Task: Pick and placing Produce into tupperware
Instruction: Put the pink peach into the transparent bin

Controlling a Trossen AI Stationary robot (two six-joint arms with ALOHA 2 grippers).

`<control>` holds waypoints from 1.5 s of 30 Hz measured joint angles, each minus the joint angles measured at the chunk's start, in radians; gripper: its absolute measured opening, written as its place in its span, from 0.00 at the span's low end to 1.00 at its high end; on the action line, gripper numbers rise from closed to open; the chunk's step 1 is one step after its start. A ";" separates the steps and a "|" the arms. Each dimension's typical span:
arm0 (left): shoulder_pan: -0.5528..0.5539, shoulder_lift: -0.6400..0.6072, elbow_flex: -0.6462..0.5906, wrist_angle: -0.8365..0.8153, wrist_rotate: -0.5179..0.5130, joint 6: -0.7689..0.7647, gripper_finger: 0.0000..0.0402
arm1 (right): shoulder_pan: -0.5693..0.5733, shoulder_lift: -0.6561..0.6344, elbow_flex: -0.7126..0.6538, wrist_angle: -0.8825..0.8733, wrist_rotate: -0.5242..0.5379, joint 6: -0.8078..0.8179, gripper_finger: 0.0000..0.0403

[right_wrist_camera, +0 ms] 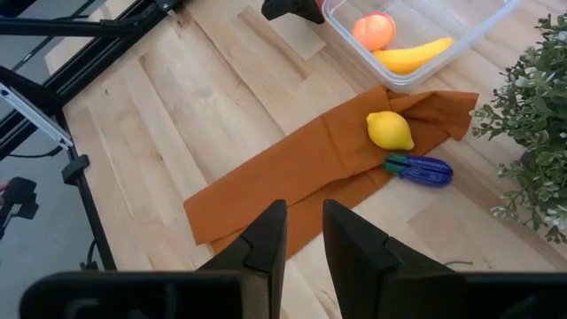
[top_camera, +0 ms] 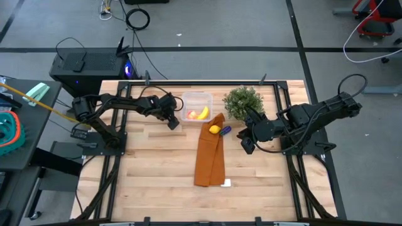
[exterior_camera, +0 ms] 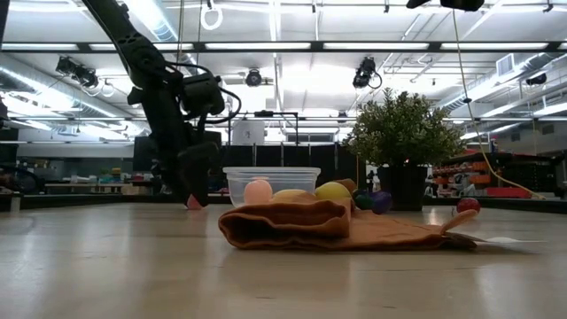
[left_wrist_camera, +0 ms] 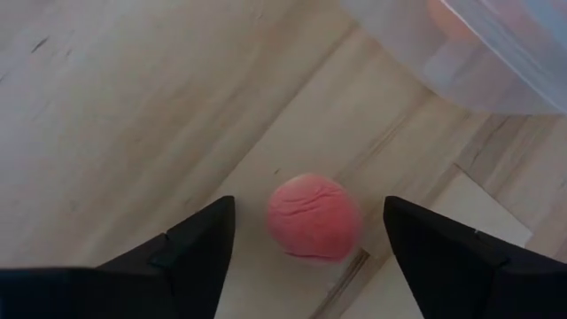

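A small red piece [left_wrist_camera: 314, 217] lies on the bare wood beside the clear tupperware [top_camera: 196, 99], whose corner [left_wrist_camera: 478, 53] shows in the left wrist view. My left gripper [left_wrist_camera: 309, 202] is open and points down, one finger on each side of the red piece without touching it. A red-orange fruit [right_wrist_camera: 374, 29] and a banana [right_wrist_camera: 412, 55] lie inside the tupperware. The lemon [right_wrist_camera: 390, 130] sits on the orange-brown cloth, and the purple-blue piece [right_wrist_camera: 423, 169] lies at the cloth's edge. My right gripper [right_wrist_camera: 304, 239] is slightly open and waits over the table's right half.
The orange-brown cloth [top_camera: 209, 157] runs from the tupperware toward the near edge. The potted plant [top_camera: 244, 102] stands right of the tupperware. Another small red piece [exterior_camera: 468, 206] shows far right in the low view. Bare wood lies left of and near the cloth.
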State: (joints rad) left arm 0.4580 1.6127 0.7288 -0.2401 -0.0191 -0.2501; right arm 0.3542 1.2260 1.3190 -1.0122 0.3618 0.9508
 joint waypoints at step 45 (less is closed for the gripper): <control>0.007 -0.003 0.076 -0.079 0.019 -0.040 0.39 | 0.000 0.000 0.000 0.000 -0.009 0.003 0.21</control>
State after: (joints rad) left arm 0.4648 1.6098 0.8048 -0.3195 0.0003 -0.2904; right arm 0.3546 1.2259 1.3190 -1.0122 0.3527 0.9535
